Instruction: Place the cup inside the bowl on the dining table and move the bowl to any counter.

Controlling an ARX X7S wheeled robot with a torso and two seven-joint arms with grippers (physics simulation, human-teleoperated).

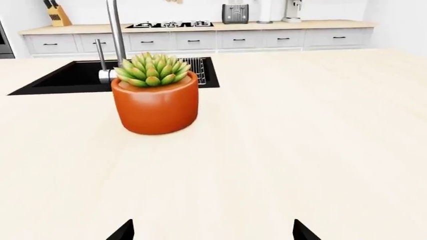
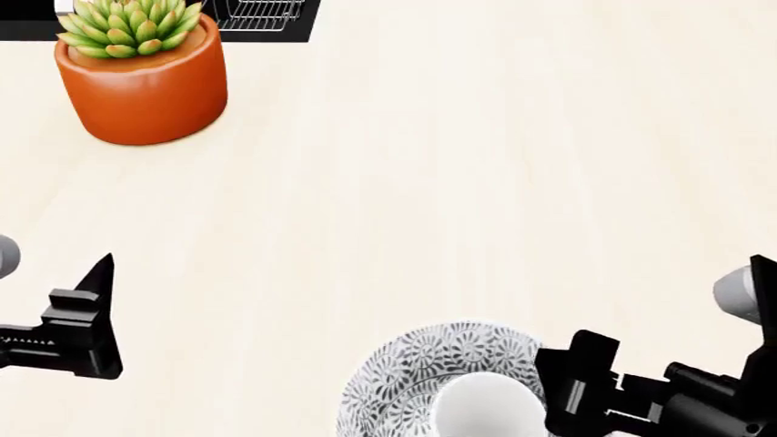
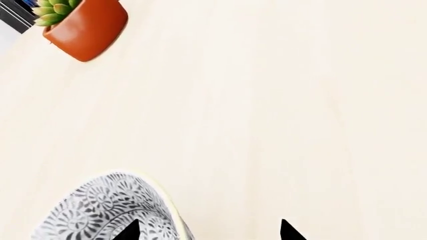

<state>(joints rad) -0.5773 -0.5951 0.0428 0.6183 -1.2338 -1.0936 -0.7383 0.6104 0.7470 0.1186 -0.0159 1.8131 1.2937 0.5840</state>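
Observation:
The patterned bowl (image 2: 407,378) stands on the pale dining table (image 2: 486,182) at the near edge of the head view. The white cup (image 2: 489,408) stands inside it. My right gripper (image 2: 573,382) is open at the bowl's right side. In the right wrist view (image 3: 208,231) one fingertip lies over the bowl's wall (image 3: 100,207) and the other over bare table, with the white rim between them. My left gripper (image 1: 213,232) is open and empty over bare table, far left of the bowl. The tan counter (image 1: 200,27) runs along the far wall.
An orange pot with a succulent (image 2: 144,77) stands at the far left of the table, also in the left wrist view (image 1: 155,100). Behind it are a black sink (image 1: 63,77) and a steel tap (image 1: 115,30). A toaster (image 1: 235,13) and knife block (image 1: 59,15) stand on the counter.

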